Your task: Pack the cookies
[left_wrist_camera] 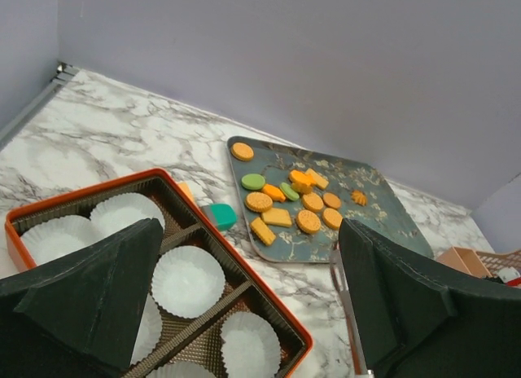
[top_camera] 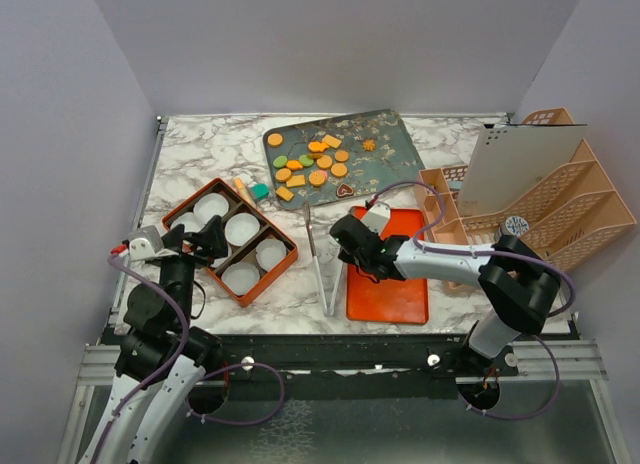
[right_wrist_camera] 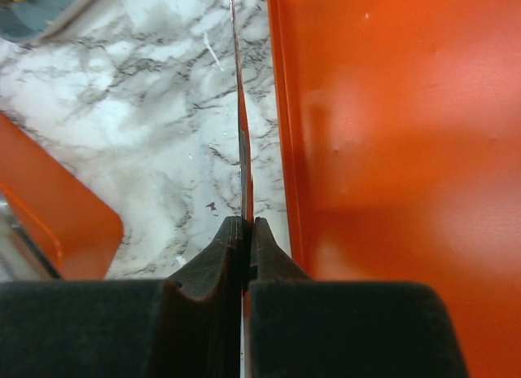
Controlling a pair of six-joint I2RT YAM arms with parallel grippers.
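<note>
My right claw (right_wrist_camera: pixel 247 231) is pinched tight on the thin metal tongs (top_camera: pixel 316 254) lying just beside the orange lid (top_camera: pixel 390 294), while my left claw (left_wrist_camera: pixel 248 239) gapes wide, holding nothing.

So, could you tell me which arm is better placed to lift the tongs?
The right: the right gripper is shut on the tongs, while the left gripper hangs open over the box.

A white, grey-veined marble counter (top_camera: pixel 200 154) is boxed in by plain pale lavender walls (top_camera: pixel 330 44) behind and beside it; a metal rail (top_camera: pixel 100 364) runs along the counter's near edge.
</note>
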